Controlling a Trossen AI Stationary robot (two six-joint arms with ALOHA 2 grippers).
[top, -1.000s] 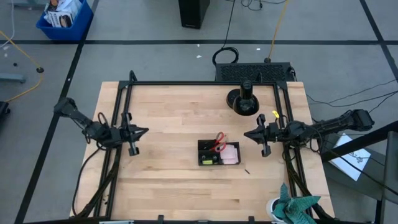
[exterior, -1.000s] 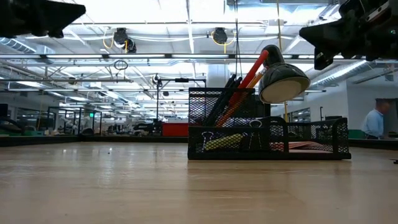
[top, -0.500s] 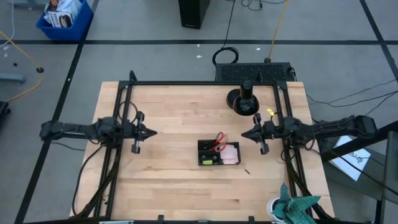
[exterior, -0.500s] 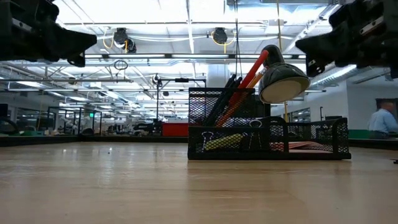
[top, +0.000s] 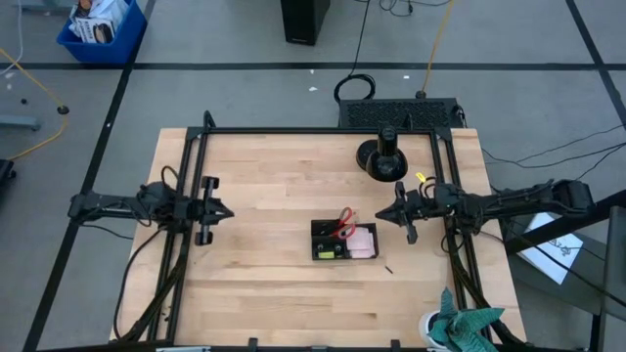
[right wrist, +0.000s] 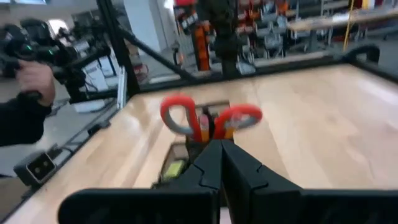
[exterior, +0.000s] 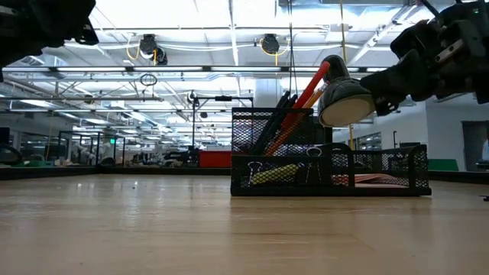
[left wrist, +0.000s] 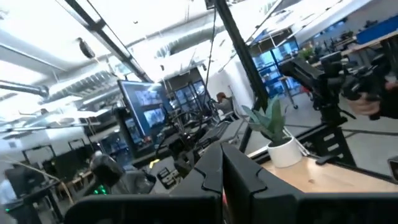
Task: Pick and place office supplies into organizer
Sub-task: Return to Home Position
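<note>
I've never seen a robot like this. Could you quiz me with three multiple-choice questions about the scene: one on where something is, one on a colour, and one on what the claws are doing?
1. Where is the pink sticky-note pad?
A) on the floor
B) inside the organizer
C) gripped by a claw

2. What colour are the handles of the scissors?
A) red
B) blue
C) green

3. What state are the left claw and right claw in?
A) both wide open
B) one grips a pencil
C) both shut, holding nothing

Answers:
1 B: the high view shows the pad lying in one compartment.
2 A: the right wrist view shows two red loops.
3 C: each wrist view shows its claw closed tight on nothing.
</note>
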